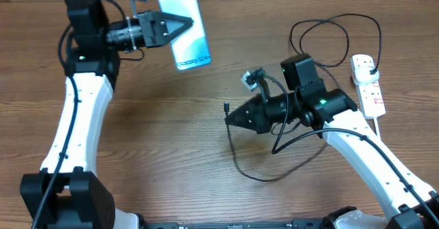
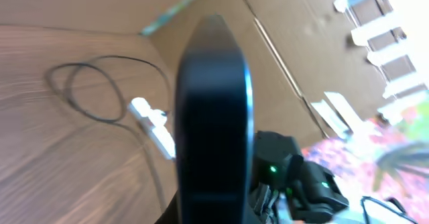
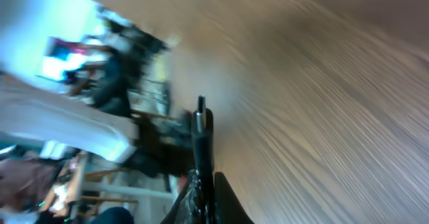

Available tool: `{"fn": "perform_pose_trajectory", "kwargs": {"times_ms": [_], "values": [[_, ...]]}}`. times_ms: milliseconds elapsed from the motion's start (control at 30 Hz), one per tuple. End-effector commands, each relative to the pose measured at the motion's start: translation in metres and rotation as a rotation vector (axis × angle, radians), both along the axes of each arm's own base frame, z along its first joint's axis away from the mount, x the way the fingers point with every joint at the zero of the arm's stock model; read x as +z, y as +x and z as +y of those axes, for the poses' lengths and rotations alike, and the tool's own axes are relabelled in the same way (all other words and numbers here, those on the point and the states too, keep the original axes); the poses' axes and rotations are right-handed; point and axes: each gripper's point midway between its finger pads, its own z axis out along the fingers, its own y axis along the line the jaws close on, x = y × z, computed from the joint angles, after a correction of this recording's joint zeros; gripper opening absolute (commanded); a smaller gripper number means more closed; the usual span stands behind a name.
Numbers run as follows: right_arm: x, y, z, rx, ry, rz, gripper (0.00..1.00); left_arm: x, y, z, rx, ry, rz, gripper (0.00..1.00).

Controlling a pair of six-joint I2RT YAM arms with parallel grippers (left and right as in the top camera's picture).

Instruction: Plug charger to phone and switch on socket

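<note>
Clamped in the left claw (image 1: 181, 25): the phone (image 1: 188, 49), held above the far left of the table (image 1: 171, 133), blue screen up, seen edge-on from the left wrist. Pinched in the closed right claw (image 1: 229, 119), mid-table: the small plug tip (image 1: 226, 107) of the charger (image 1: 254, 176), well apart from the phone, with slack trailing on the wood below. By the right edge: the socket (image 1: 368, 86), a white plug head (image 1: 371, 68) seated in its far outlet, thin black loop just behind it
</note>
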Motion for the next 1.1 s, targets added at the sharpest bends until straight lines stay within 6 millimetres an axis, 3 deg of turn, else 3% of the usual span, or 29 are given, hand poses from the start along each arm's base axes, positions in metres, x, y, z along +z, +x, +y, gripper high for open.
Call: {"fn": "perform_pose_trajectory", "kwargs": {"times_ms": [0,167,300,767,1067], "values": [[0.044,-0.013,0.008,0.119,0.191,0.033,0.04,0.023,-0.023,-0.025,-0.077,-0.021,-0.006,0.04],[0.075,-0.011,0.013,0.177,0.295,0.004,0.04,0.035,-0.034,-0.039,-0.141,-0.041,-0.04,0.04],[0.085,-0.007,0.014,0.172,0.311,-0.007,0.04,0.052,-0.044,-0.04,-0.194,-0.064,-0.075,0.04],[0.092,0.001,0.017,0.134,0.314,0.001,0.04,0.056,-0.059,-0.04,-0.275,-0.073,0.02,0.04],[0.097,0.002,0.018,0.129,0.32,0.026,0.04,0.046,-0.05,-0.045,-0.229,-0.083,0.134,0.04]]}}
